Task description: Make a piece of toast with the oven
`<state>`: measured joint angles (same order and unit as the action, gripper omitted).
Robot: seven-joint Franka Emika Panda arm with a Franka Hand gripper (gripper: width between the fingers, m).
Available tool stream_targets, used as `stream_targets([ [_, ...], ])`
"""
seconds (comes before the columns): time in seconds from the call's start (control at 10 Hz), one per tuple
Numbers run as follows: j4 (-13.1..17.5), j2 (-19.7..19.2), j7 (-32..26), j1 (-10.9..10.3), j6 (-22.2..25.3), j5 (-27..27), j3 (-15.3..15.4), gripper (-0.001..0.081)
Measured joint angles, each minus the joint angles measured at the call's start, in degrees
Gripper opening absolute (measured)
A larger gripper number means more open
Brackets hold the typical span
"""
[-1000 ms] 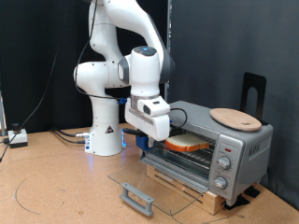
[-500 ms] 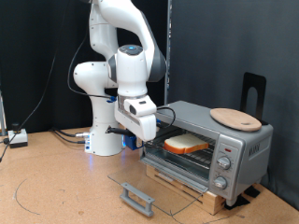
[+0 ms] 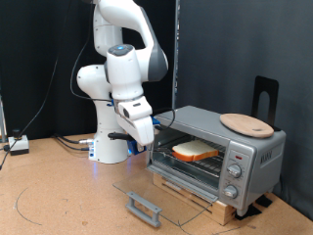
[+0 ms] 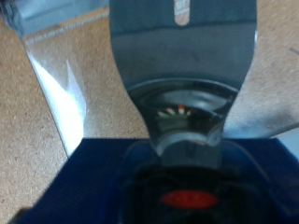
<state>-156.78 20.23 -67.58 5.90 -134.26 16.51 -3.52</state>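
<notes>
A round wooden board (image 3: 246,124) is lying atop the oven (image 3: 220,147), whose glass door (image 3: 161,192) is lying flat on the counter (image 3: 59,196). The piece of toast (image 3: 196,150) is sitting on the rack inside. The claw (image 3: 140,146) is hanging just left of the opening; it is holding a spatula, though whether it is open is unclear.

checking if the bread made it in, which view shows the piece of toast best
The exterior view. There the piece of toast lies on the rack inside the oven, whose glass door is folded down. The hand is off to the exterior view's left of the oven, holding a spatula. The wrist view shows no toast, only blurred grey metal and the wooden tabletop.
</notes>
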Motion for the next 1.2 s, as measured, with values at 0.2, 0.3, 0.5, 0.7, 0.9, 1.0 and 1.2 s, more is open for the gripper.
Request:
stream_targets([
  [0.2,0.55,2.87,-0.48,0.69,3.53,0.52,-1.80,0.0391],
  [0.3,0.45,2.68,-0.48,0.67,3.45,0.52,-1.77,0.0391],
  [0.5,0.63,3.08,-3.16,-0.44,3.43,8.46,-3.06,0.0391],
  [0.7,1.46,5.12,-5.58,-1.13,5.76,13.47,-4.32,0.0391],
  [0.9,2.72,7.81,-5.74,-1.21,10.49,13.70,-4.45,0.0391],
  [1.0,3.16,8.93,-5.10,-1.17,12.10,13.00,-4.16,0.0391],
  [1.2,3.10,9.61,-4.33,-1.13,12.70,12.42,-3.66,0.0391],
])
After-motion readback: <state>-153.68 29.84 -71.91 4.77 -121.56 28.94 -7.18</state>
